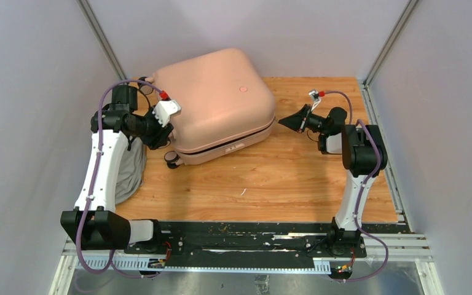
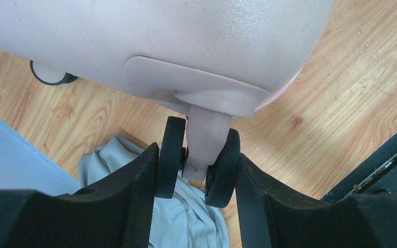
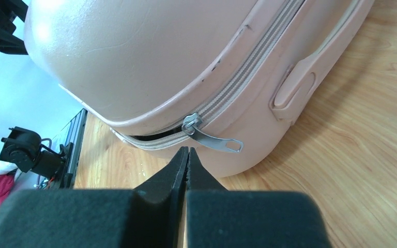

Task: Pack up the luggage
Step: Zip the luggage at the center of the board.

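Observation:
The pale pink luggage (image 1: 212,98) lies flat on the wooden table, lid down. My left gripper (image 1: 158,132) is at its near-left corner. In the left wrist view the left gripper (image 2: 196,155) is shut on a caster wheel (image 2: 207,139) of the luggage (image 2: 160,36), with a finger pressed against each black tyre. My right gripper (image 1: 283,121) is at the luggage's right side. In the right wrist view the right gripper (image 3: 187,151) is shut and empty, its tips just short of the metal zipper pull (image 3: 214,141). A dark gap shows in the zip left of the slider.
A grey cloth bundle (image 1: 132,172) lies on the table's left side under my left arm and shows below the held wheel as grey cloth (image 2: 186,217). Another wheel (image 1: 173,160) sticks out at the luggage's near corner. A pink side handle (image 3: 297,85) lies right of the zipper pull.

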